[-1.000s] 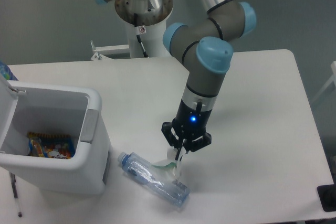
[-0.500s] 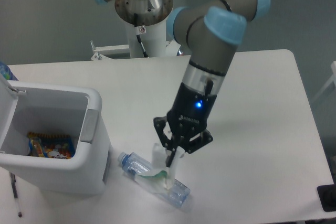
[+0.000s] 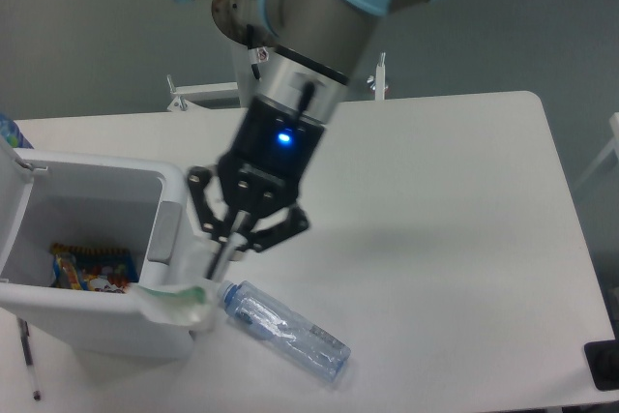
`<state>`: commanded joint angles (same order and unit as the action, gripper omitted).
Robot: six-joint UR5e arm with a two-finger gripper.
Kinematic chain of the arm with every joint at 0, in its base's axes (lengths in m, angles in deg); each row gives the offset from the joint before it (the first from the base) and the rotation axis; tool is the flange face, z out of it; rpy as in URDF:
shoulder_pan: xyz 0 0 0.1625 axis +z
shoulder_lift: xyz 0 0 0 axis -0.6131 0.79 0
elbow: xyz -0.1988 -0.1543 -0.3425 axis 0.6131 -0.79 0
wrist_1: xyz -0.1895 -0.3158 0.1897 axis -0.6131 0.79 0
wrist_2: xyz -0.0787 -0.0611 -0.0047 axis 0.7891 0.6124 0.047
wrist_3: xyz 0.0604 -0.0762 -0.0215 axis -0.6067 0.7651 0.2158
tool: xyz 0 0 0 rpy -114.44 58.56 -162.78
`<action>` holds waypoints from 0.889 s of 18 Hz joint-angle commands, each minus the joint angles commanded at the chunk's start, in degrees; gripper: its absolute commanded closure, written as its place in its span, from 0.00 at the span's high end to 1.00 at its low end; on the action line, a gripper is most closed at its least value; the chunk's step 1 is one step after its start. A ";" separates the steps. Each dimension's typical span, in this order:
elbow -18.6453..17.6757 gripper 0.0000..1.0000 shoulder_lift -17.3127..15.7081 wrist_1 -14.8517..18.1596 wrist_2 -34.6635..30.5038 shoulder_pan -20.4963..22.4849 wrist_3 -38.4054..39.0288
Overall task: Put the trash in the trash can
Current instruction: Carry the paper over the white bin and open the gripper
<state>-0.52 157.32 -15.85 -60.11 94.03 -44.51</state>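
My gripper [image 3: 220, 260] is shut on the thin, see-through plastic wrapper with white and green print [image 3: 174, 299], which hangs over the near right corner of the trash can [image 3: 179, 331]. The trash can is a boxy white bin with a grey side panel, standing open at the table's left. A clear bluish plastic bottle with a blue cap [image 3: 283, 330] lies on the table just right of the bin, below and to the right of my gripper.
A colourful snack wrapper [image 3: 92, 270] lies at the bottom of the bin. The bin's raised lid [image 3: 12, 147] stands at its far left. The arm's white base pillar [image 3: 266, 41] rises behind the table. A dark object [image 3: 604, 365] sits at the right edge.
My gripper has lifted the plastic wrapper off the bottle and carried it left and up to the bin's near right corner. The bottle stays where it lay.
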 joint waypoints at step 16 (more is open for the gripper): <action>-10.29 0.97 -6.95 -0.26 -0.09 -4.32 -6.86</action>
<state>-10.81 150.38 -16.11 -60.20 89.71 -51.37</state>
